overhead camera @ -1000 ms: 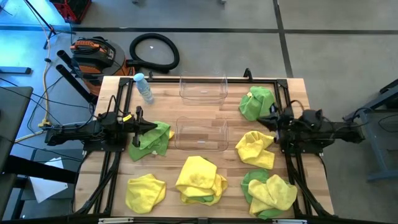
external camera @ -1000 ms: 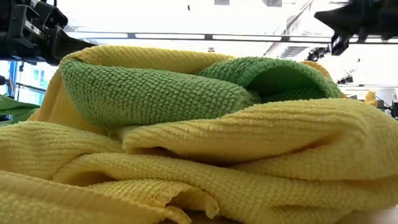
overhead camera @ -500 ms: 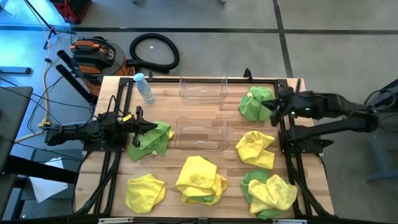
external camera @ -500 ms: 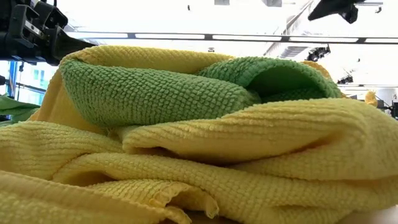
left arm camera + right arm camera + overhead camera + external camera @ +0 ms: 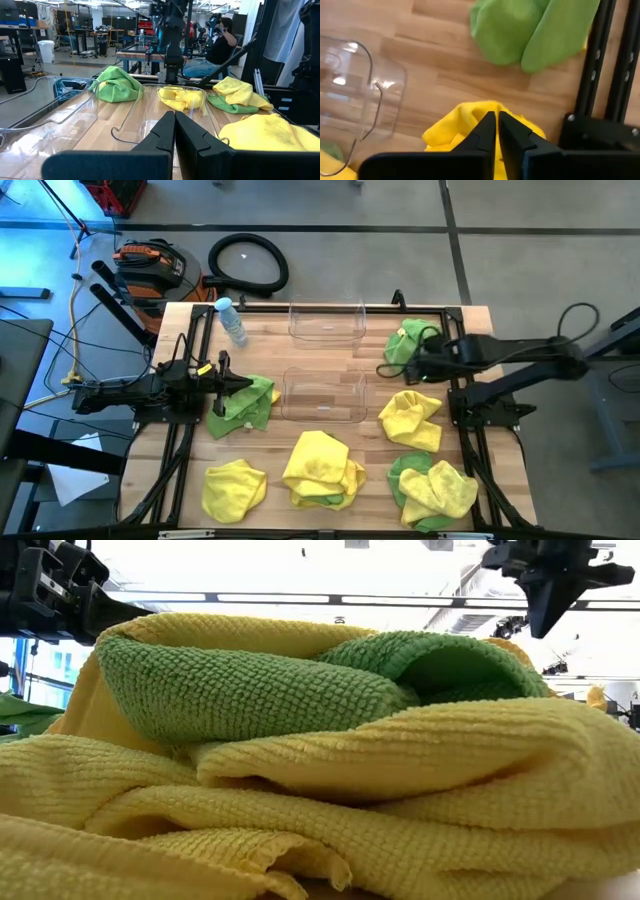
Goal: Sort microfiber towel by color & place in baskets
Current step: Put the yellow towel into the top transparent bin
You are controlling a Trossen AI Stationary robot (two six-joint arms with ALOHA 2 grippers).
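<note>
Six heaps of microfiber towel lie on the wooden table: green with a bit of yellow far right (image 5: pixel 412 345), yellow (image 5: pixel 412 420), yellow on green near right (image 5: pixel 432 488), yellow over green in the middle (image 5: pixel 322 470), yellow near left (image 5: pixel 233 488), green at left (image 5: pixel 248 402). Two see-through baskets stand in the middle, one far (image 5: pixel 326 322) and one nearer (image 5: pixel 322 395). My right gripper (image 5: pixel 426 371) is shut and hangs above the table between the far-right green heap (image 5: pixel 520 30) and the yellow towel (image 5: pixel 450 135). My left gripper (image 5: pixel 240 383) is shut, over the left green towel's edge.
A small clear bottle with a blue cap (image 5: pixel 232 320) lies at the far left corner. Black frame rails (image 5: pixel 460 380) run along both table sides. In the low view the middle heap (image 5: pixel 300 760) fills the picture, with my right gripper (image 5: pixel 548 625) high above it. People sit beyond the table.
My right arm has risen off its rest at the table's right edge and reached toward the table's left. Its gripper has tipped down and now hangs past the far-right green heap. The left arm and all the towels have kept still.
</note>
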